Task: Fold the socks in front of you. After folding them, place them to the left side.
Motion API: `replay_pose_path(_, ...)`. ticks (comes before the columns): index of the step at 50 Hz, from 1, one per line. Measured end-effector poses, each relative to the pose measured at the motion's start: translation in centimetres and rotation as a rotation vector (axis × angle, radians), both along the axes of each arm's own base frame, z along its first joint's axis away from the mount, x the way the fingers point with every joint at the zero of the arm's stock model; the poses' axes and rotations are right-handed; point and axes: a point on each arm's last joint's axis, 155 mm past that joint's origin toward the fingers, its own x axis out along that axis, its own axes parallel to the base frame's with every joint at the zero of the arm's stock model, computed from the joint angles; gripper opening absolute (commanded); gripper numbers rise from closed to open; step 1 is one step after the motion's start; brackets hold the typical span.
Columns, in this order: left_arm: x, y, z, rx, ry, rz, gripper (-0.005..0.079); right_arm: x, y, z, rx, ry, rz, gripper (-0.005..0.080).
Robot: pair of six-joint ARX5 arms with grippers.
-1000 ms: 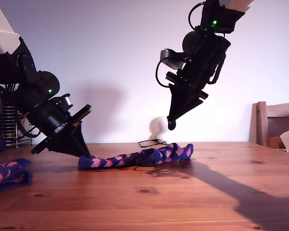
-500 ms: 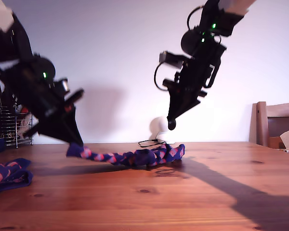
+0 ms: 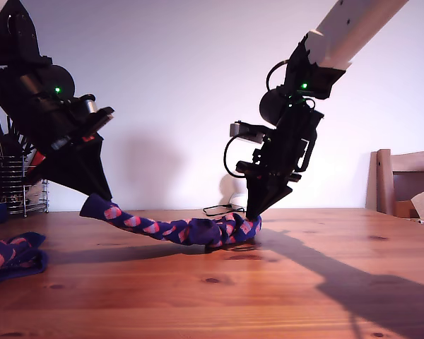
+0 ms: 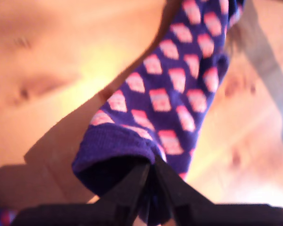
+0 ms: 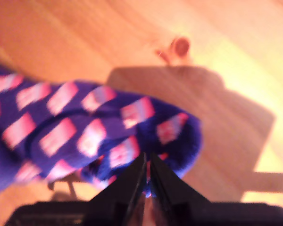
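"What changed in that last half second?"

"The second end effector (image 3: 252, 212) came down from the air onto the sock (image 3: 169, 229). The first end effector (image 3: 99, 194) rose a little higher with the cuff, and the sock's far end slid a bit toward 9 o'clock in the exterior view."

"Was the first one holding anything?"

"Yes. In its wrist view the first end effector (image 4: 153, 162) was clamped on the plain navy cuff, and the sock (image 4: 174, 94) hung away from it with its shadow on the wood."

"And the second?"

"Its wrist view showed the second end effector (image 5: 147, 157) with the jaws drawn together, tips down on the rounded end of the sock (image 5: 85, 127). I could not tell whether any fabric sat between them."

"Where did the sock lie?"

"On the bench (image 3: 268, 282) near the middle of the exterior view. It ran from the raised cuff at about 10 o'clock down to the bunched end under the second arm at about 3 o'clock of the sock. That end rested on the wood."

"Any other sock?"

"The other sock (image 3: 10, 256) lay crumpled on the bench at 8 o'clock in the exterior view, well apart from both arms."

"What else was there?"

"A wire rack (image 3: 18, 191) stood at 9 o'clock and a chair (image 3: 403, 183) at 3 o'clock, both in the exterior view."
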Motion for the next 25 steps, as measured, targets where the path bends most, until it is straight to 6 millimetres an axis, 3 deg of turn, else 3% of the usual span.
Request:
replay_pose_path(7, -0.5, 0.1, 0.9, 0.002, -0.011, -0.015, -0.0019, 0.1, 0.0, 0.0, 0.001, -0.003, 0.0, -0.0011)
replay_pose_path(17, -1.0, 0.4, 3.8, -0.003, -0.071, -0.024, -0.0019, -0.1, 0.3, 0.0, 0.008, 0.002, 0.007, -0.0011)
replay_pose_path(25, -1.1, 1.1, 5.3, -0.007, -0.1, -0.009, -0.0019, -1.1, 1.5, -1.2, 0.004, 0.034, 0.033, -0.0011)
